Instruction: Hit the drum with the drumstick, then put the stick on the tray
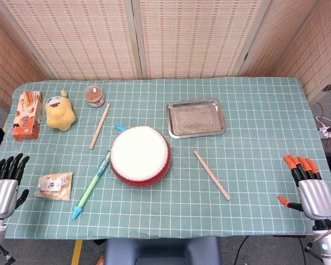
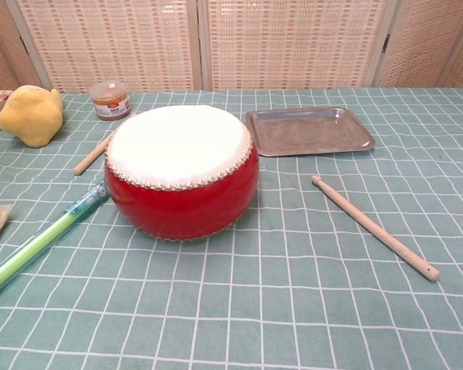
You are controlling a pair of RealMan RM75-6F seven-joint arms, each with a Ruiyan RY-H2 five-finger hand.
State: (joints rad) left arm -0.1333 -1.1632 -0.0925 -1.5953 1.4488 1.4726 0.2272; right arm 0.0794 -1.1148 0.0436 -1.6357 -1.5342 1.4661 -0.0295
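A red drum (image 1: 140, 155) (image 2: 180, 171) with a white skin stands mid-table. One wooden drumstick (image 1: 212, 174) (image 2: 374, 226) lies to its right, on the cloth. A second drumstick (image 1: 99, 126) (image 2: 92, 153) lies to the drum's upper left. The steel tray (image 1: 196, 117) (image 2: 309, 129) sits behind and right of the drum, with nothing in it. My left hand (image 1: 4, 185), black-fingered, hovers open at the table's near left edge. My right hand (image 1: 309, 186), orange-tipped, is open at the near right edge. Both hold nothing and are far from the sticks. Neither hand shows in the chest view.
A green-blue bubble wand lies left of the drum. A snack packet (image 1: 54, 185), a yellow plush toy (image 1: 60, 110) (image 2: 32, 116), a snack box (image 1: 27, 114) and a small jar (image 1: 94, 96) (image 2: 110, 101) occupy the left side.
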